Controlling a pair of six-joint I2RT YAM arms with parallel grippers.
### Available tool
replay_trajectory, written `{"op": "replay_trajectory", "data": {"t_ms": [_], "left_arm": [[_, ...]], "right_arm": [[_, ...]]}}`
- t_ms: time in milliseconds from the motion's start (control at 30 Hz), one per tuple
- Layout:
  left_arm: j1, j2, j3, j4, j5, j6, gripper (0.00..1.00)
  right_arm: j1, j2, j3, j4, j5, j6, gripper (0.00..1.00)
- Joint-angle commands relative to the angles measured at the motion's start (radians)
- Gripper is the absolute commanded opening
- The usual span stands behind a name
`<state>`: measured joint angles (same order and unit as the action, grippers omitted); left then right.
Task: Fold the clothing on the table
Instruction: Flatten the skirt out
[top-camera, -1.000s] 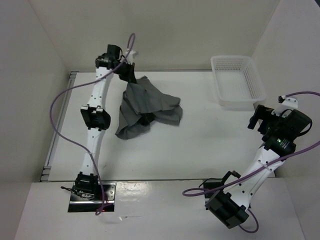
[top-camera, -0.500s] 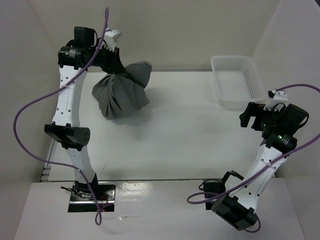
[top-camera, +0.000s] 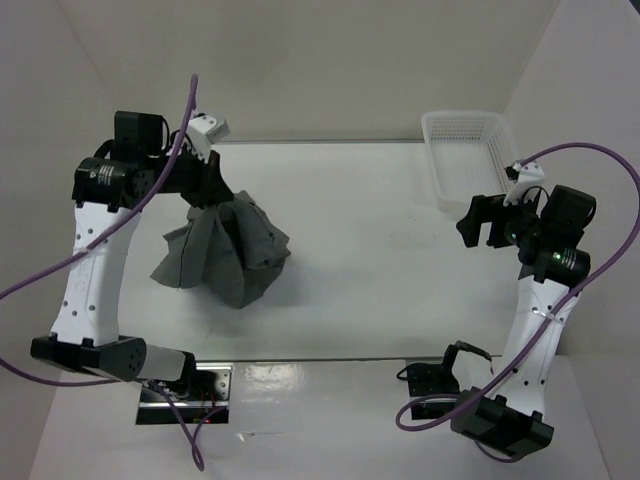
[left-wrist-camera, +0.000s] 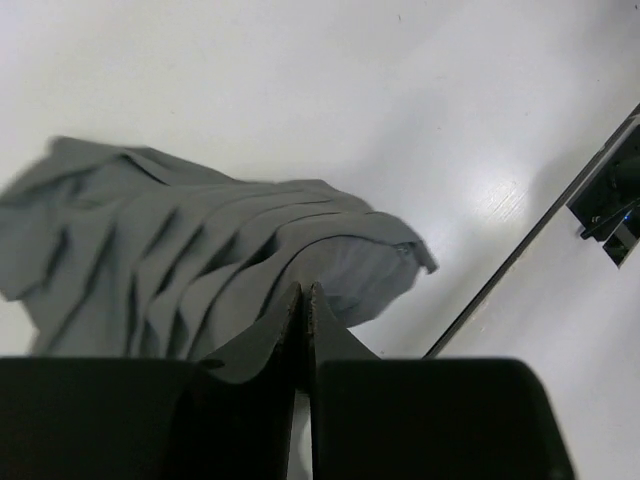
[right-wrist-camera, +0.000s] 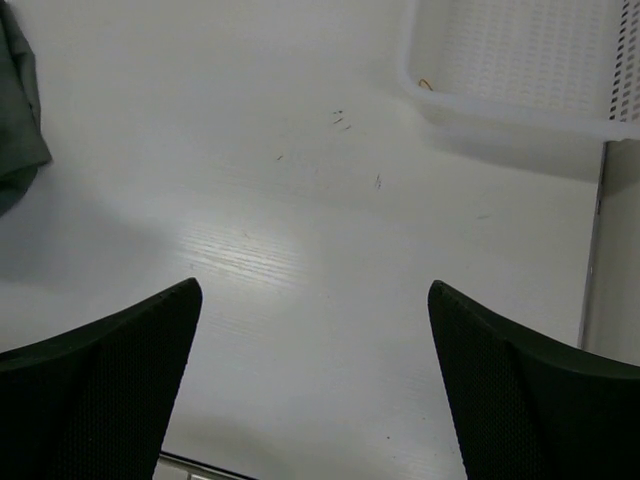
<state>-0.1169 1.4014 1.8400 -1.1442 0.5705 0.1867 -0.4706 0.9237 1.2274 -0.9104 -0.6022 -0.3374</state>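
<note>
Left pincer (top-camera: 214, 192) is clamped on a bunch of the clothing (top-camera: 225, 255), which hangs crumpled over the tabletop (top-camera: 400, 260) near its left edge. Right pincer (top-camera: 478, 222) gapes empty by the right edge. This looks like the shake-out step; next, the clothing needs laying flat.

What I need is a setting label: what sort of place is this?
Probably a robot lab cell: two arms bolted at a white table, white walls boxing it in, only a skirt and basket as props.
</note>
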Motion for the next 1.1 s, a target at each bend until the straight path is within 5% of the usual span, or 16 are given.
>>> {"op": "replay_trajectory", "data": {"t_ms": [0,300,467,533,567,700,833,967,1067], "left_arm": [[-0.039,-0.039,0.074,0.003,0.005,0.04,0.1],[-0.173,0.073,0.356,-0.155,0.14,0.183,0.09],[-0.147,0.027,0.262,-0.123,0.118,0.192,0.08],[-0.138,-0.045,0.109,-0.056,0.097,0.172,0.2],[-0.126,-0.071,0.055,-0.033,0.047,0.156,0.38],[-0.125,-0.214,-0.196,0.108,-0.139,0.097,0.78],[-0.032,-0.361,-0.359,0.165,-0.251,0.034,0.94],[0.098,-0.468,-0.55,0.248,-0.417,-0.041,0.99],[0.236,-0.539,-0.637,0.297,-0.413,-0.072,1.0]], "right_arm": [[0.039,-0.006,0.034,-0.018,-0.01,-0.02,0.98],[0.04,-0.068,-0.019,-0.027,-0.001,-0.018,0.98],[0.079,-0.034,0.032,-0.111,-0.028,-0.073,0.98],[0.145,0.026,0.072,-0.131,-0.018,-0.083,0.98],[0.173,0.074,0.083,-0.154,-0.008,-0.098,0.98],[0.344,0.17,0.119,-0.174,0.087,-0.118,0.98],[0.55,0.32,0.173,-0.214,0.169,-0.15,0.98],[0.765,0.423,0.175,-0.188,0.268,-0.16,0.98],[0.967,0.495,0.136,-0.141,0.346,-0.14,0.98]]}}
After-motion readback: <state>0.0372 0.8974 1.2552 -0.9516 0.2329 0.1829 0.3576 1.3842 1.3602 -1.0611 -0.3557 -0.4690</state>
